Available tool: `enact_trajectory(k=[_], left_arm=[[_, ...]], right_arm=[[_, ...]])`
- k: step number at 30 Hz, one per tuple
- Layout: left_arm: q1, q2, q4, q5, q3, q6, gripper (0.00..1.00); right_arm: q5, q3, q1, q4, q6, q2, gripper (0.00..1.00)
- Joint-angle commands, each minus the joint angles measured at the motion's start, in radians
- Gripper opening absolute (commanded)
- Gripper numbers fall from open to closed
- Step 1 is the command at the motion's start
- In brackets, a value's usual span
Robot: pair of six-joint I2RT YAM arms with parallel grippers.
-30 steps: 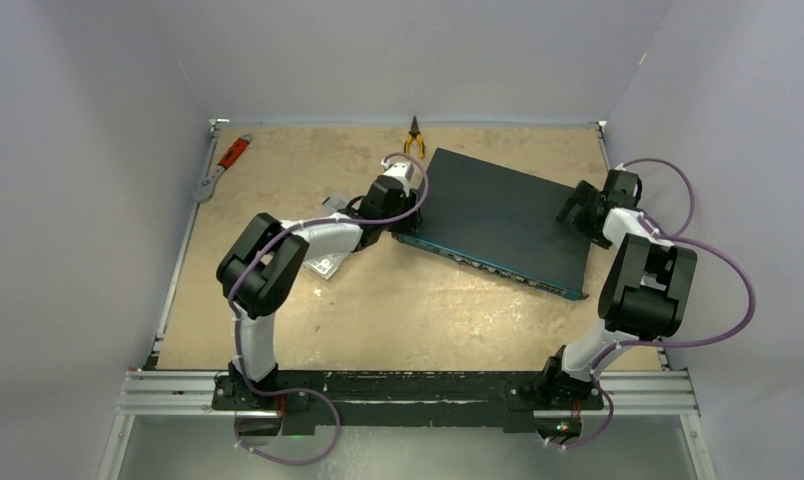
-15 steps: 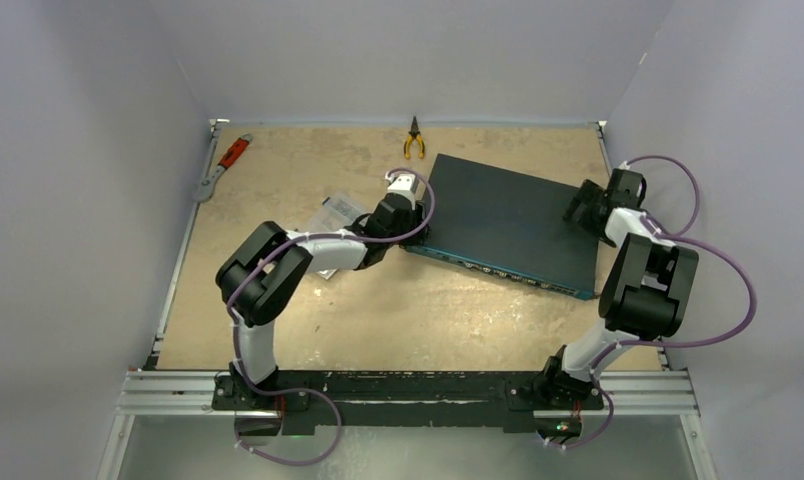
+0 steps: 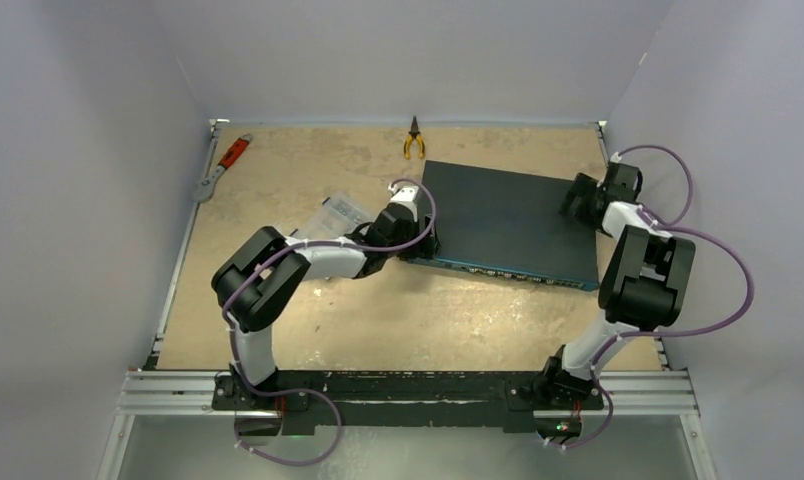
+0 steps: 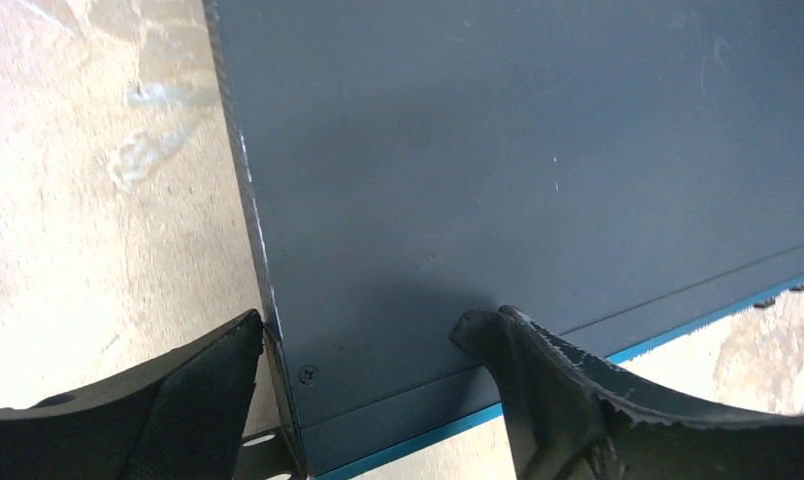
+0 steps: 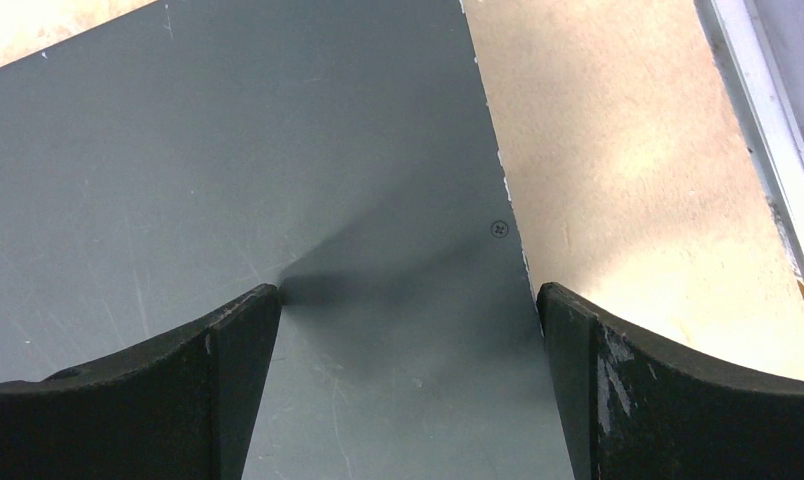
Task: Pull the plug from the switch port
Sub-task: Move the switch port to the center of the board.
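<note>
The switch (image 3: 503, 215) is a flat dark-teal box lying right of the table's centre. Its blue-edged port face (image 3: 508, 270) is turned toward the arms. No plug shows in any view. My left gripper (image 3: 425, 240) is open at the switch's near left corner. In the left wrist view (image 4: 363, 330) one finger sits outside the left side wall and the other rests on the top (image 4: 538, 150). My right gripper (image 3: 570, 200) is open over the far right corner. In the right wrist view (image 5: 408, 295) it straddles the right edge of the top (image 5: 228, 150).
Yellow-handled pliers (image 3: 414, 140) lie at the back edge. A red-handled wrench (image 3: 223, 163) lies at the back left. A clear plastic compartment box (image 3: 335, 215) sits beside my left arm. The table's right rail (image 5: 768, 150) and the wall are close to my right gripper.
The switch has turned, so its port face lies more nearly parallel with the table's near edge. My left gripper moved nearer and rightward with that corner. My right gripper shifted slightly farther away.
</note>
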Motion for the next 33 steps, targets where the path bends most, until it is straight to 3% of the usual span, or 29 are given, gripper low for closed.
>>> enact_trajectory(k=[1,10,20,33], left_arm=[[-0.092,-0.042,0.031,0.398,-0.024,-0.123,0.81],[0.040,-0.132,-0.144,0.355,-0.030,-0.055,0.89],[0.065,-0.192,-0.342,0.212,-0.027,0.002,0.89],[0.183,-0.146,-0.332,0.295,0.024,0.022,0.87]], right_arm=[[-0.420,0.042,0.190,-0.031,0.117,-0.014,0.99],[-0.461,0.036,0.264,-0.028,0.121,0.012,0.98],[-0.540,-0.096,0.295,0.007,0.164,-0.052,0.98],[-0.637,-0.272,0.299,0.010,0.160,-0.127,0.98]])
